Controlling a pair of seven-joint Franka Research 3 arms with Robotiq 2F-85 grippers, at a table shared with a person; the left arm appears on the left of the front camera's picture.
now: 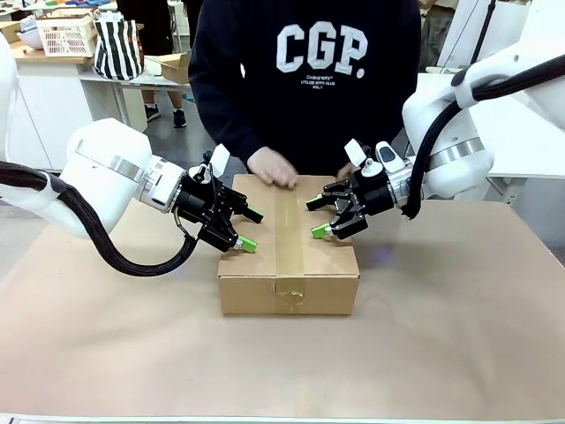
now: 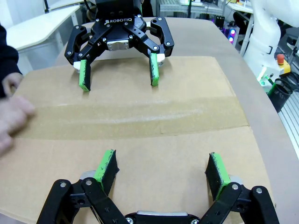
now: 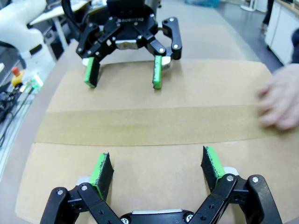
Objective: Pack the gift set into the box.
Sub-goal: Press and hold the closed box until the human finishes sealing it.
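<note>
We find box (image 1: 288,252) taped shut at table (image 1: 459,336) centre. Left gripper (image 1: 248,229) and right gripper (image 1: 319,217) spread, empty, over lid. Risk: person's hand (image 1: 274,167) smoothing tape, pinch if grippers descend.

— Counted around the box (image 1: 288,265)?
— One box, one tape strip (image 1: 290,231) along its lid. Two grippers: left gripper (image 1: 250,230) and right gripper (image 1: 317,217) at either side. Two hands (image 1: 273,166) at its far edge.
</note>
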